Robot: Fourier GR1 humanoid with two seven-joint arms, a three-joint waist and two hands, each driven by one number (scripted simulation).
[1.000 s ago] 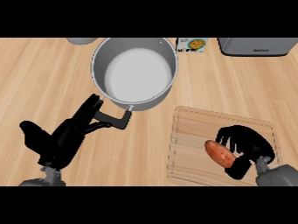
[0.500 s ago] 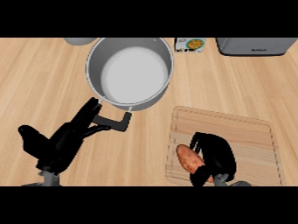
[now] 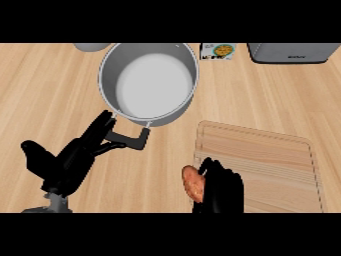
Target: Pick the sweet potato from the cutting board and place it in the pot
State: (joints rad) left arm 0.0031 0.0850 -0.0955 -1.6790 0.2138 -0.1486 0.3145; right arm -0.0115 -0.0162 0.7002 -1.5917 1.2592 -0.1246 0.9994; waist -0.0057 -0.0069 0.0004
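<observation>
Head view: right hand (image 3: 221,187) grips sweet potato (image 3: 193,183), long axis near-vertical

Light wooden counter (image 3: 47,85) fills view, grain running front to back, evenly lit. Along far edge: grey box-shaped appliance (image 3: 294,52) at right, small printed packet (image 3: 218,51) just left of it, part of grey rounded object (image 3: 92,46) at left, cut off by edge.

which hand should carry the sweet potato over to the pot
Right. The black right hand is already curled round the orange sweet potato at the left edge of the wooden cutting board. The black left hand lies open beside the handle of the grey metal pot, holding nothing.
</observation>
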